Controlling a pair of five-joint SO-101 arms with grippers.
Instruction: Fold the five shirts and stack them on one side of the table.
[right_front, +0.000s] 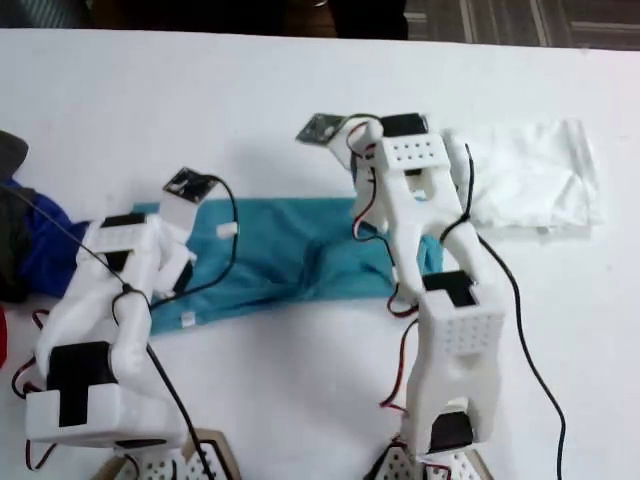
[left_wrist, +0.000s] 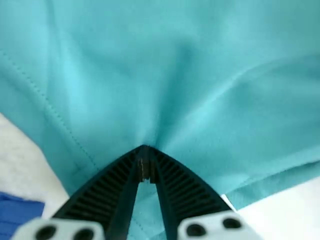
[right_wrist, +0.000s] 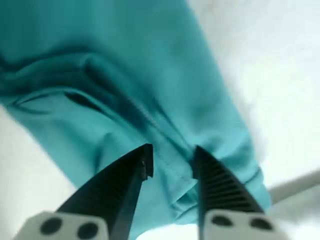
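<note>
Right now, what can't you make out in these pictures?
High view: left arm and right arm hide the teal shirt's ends.
High view: the dark cloth is cut off by the left edge.
High view: the right arm covers the white shirt's edge.
Right wrist view: blur hides whether the right gripper touches the teal shirt.

The teal shirt (right_front: 290, 255) is plain, its seams stitched in matching thread. The white shirt (right_front: 530, 185) is plain too, almost the same white as the bench (right_front: 150, 100). The blue garment (right_front: 50, 250) is deep blue, and the dark garment (right_front: 12, 240) is charcoal. The left arm (right_front: 110, 300) and right arm (right_front: 430, 250) are white with black motor blocks, and their cables (right_front: 530, 350) are black or red. The jaws are black and ribbed.
</note>
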